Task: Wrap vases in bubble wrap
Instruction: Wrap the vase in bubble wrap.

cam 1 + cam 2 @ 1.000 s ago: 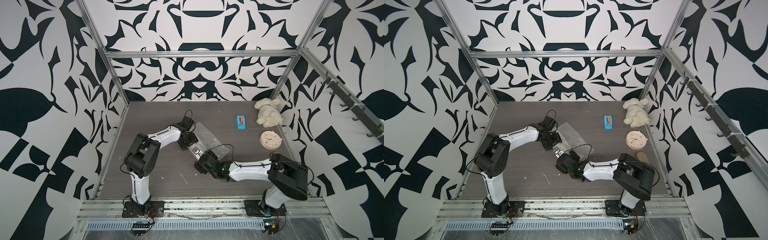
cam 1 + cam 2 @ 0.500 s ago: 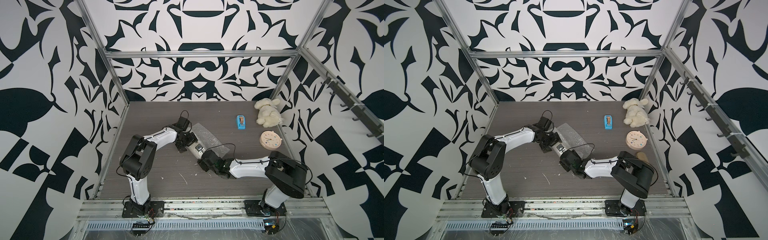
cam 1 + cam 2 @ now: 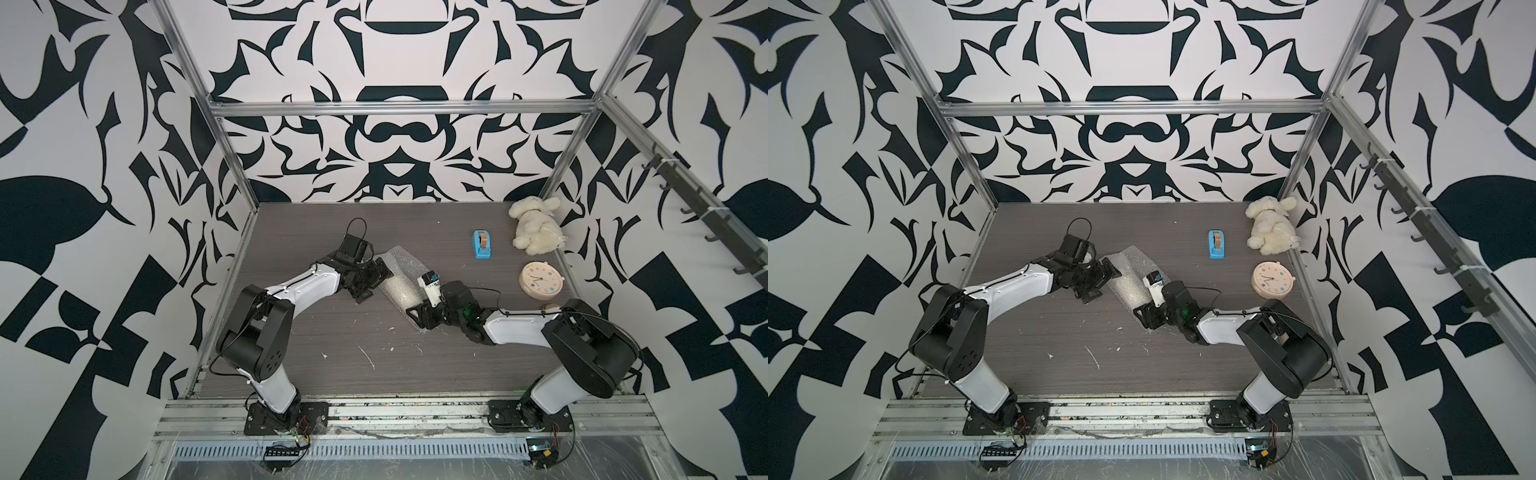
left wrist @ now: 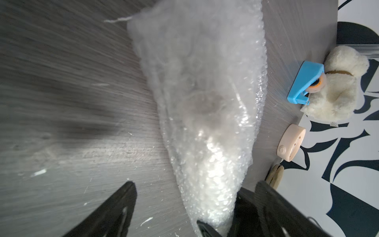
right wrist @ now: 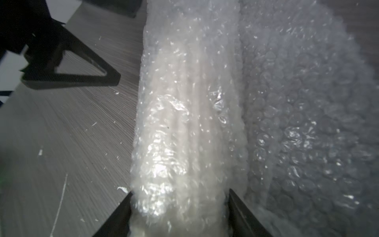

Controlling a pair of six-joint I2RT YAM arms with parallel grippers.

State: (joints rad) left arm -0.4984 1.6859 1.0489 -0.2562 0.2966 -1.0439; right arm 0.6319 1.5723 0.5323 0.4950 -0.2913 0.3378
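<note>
1. vase: lies flat on the table, rolled inside the bubble wrap. Its ribs show faintly through the plastic.
2. Location: the roll is left of the blue tape dispenser and nearer the arm bases, lying diagonally. It's well apart from the dispenser.
3. The loose remainder of the wrap lies spread on the table on the roll's dispenser-facing side. It's visible in both top views.
4. right gripper: jaws pressed against both sides of the wrapped vase, gripping it through the plastic. It holds the end of the roll nearer the bases.
5. left gripper: jaws spread wide, holding nothing. It sits at the end of the roll farthest from the dispenser. One finger is over bare table, clear of the wrap. The other is right beside the roll; can't tell if it touches.
6. pink clock: right of the dispenser, nearer the bases.
7. plush toy: just right of the dispenser, in the back corner.
</note>
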